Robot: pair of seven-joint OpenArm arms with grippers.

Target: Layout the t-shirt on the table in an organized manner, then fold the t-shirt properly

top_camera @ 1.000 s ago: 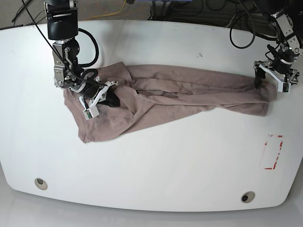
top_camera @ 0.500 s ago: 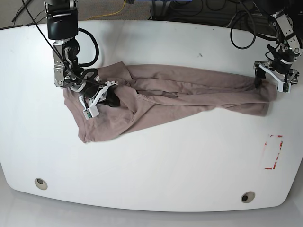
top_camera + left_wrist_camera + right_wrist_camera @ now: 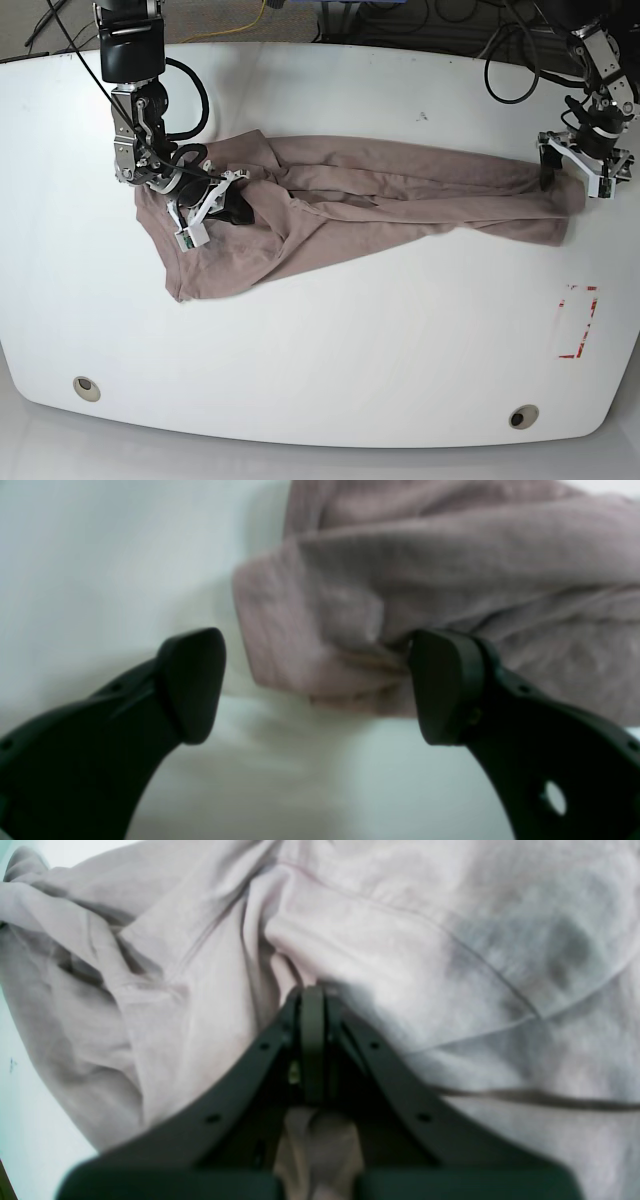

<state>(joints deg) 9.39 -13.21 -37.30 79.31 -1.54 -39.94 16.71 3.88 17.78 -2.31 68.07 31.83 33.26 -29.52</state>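
Loosely, mauve t-shirt stretched long, wrinkled

1. My left gripper, at the t-shirt's end nearest the red tape mark, has moved a touch farther from that mark than a second ago.
2. That end of the shirt has hardly changed with it: the cloth there lies practically as it did before.
3. My right gripper has stayed where it was, and so has its bunched cloth.
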